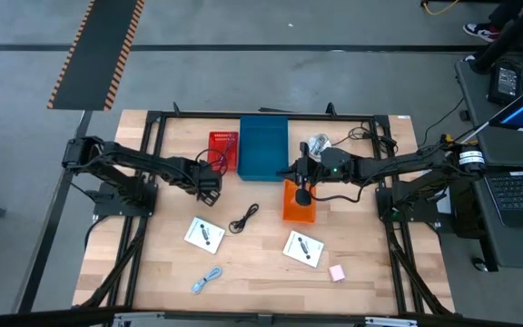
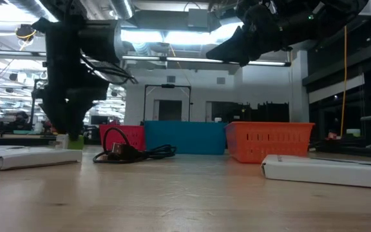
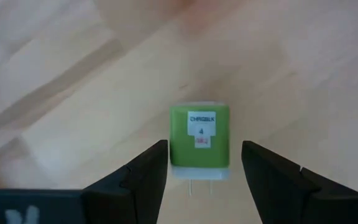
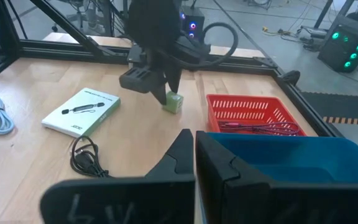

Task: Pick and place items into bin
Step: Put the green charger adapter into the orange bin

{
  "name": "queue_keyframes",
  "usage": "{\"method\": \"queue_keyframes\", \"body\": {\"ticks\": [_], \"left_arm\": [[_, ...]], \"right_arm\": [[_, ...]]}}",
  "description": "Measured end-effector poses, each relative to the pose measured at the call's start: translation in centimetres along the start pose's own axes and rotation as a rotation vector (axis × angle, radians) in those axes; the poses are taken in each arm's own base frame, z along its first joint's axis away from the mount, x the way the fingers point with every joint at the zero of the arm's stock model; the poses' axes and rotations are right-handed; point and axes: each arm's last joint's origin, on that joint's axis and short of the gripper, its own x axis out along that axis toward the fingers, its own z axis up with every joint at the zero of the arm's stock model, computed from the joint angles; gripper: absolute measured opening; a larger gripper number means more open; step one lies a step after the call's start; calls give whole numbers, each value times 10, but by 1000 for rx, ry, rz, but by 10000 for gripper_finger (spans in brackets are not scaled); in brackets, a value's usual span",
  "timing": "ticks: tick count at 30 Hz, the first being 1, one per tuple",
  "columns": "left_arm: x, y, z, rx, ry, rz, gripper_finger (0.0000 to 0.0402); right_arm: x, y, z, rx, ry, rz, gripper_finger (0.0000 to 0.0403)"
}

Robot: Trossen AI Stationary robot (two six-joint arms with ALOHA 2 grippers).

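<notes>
Two hands are at work. The left hand (image 3: 199, 171) hangs low, its fingers (image 3: 146, 171) spread wide on either side of the green charger block (image 3: 199, 142), which rests on the tabletop (image 1: 261, 263) just beside the red bin (image 1: 222, 151). That bin holds a dark cable. The right hand (image 4: 194, 155), shut and empty, hovers above the orange bin (image 1: 299, 204) beside the blue bin (image 1: 263, 145). Cards, cables and a pink block lie toward the near edge.

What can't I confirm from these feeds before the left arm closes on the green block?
- Green charger block: hidden under the left gripper in the high view; its open fingers flank it, contact unclear.
- Red basket: holds a cable, other contents too small to tell.
- Blue bin: floor hidden by its wall in the low view.
- Right gripper: shut, empty.
</notes>
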Motion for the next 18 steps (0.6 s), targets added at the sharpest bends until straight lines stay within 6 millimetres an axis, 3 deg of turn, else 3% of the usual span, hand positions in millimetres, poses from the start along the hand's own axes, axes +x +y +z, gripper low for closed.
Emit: {"method": "queue_keyframes", "body": {"ticks": [18], "left_arm": [[20,2,-10,38,11,-88,185]], "right_arm": [[0,0,0,0,0,0,0]]}}
